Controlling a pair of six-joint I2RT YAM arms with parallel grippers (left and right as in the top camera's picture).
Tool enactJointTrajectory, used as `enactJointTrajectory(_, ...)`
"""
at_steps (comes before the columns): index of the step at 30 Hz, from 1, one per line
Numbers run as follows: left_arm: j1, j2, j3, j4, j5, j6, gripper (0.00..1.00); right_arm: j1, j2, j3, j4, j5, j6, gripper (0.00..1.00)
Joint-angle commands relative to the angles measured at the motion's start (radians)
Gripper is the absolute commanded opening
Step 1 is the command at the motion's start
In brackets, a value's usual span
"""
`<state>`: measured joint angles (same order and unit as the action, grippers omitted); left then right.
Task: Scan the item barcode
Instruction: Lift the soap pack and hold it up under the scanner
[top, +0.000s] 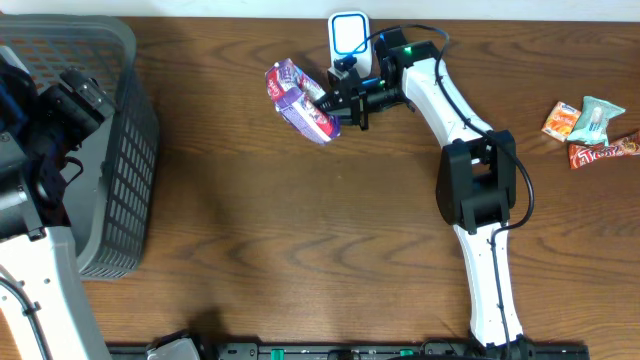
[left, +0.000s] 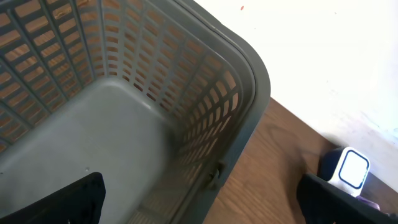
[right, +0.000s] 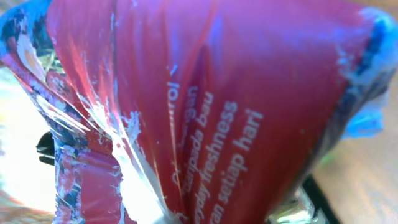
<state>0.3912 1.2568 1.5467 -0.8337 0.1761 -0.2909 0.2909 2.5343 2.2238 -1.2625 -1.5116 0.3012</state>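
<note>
The right gripper (top: 328, 104) is clamping its fingers tight on a purple-and-red snack packet (top: 298, 98). It is gripping the packet by the edge that is facing the white barcode scanner (top: 348, 36). The packet is sitting just beside the scanner, on the scanner's basket side and slightly nearer the robot. Its long axis is running diagonally over the wooden table (top: 300, 250). One short end is pointing toward the far edge, level with the scanner, and the other is pointing back toward the robot's side of the table. Whether the packet is touching the tabletop cannot be told from overhead.

In the right wrist view the packet is filling nearly the whole frame. Its crinkled red film is catching glare, and lines of white print are running up the wrapper.

Well apart from the scanner, the left gripper (top: 80, 100) is hanging over a grey slatted basket (top: 135, 150). Its dark fingers (left: 74, 199) are spread wide and are holding nothing.

On the scanner's other side, also well apart from it, three snacks are lying close together: an orange pack (top: 562, 120), a pale green pack (top: 598, 118) and a red bar (top: 605, 150).
</note>
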Motion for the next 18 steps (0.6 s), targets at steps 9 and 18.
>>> enactJointTrajectory(9, 0.003, 0.004, 0.006, 0.000, -0.013, -0.002, 0.98, -0.004, -0.042, 0.000, -0.357, -0.050, -0.004, 0.07)
enactJointTrajectory(18, 0.003, 0.004, 0.006, 0.000, -0.013, -0.002, 0.98, -0.003, -0.043, 0.001, -0.439, -0.050, -0.032, 0.03)
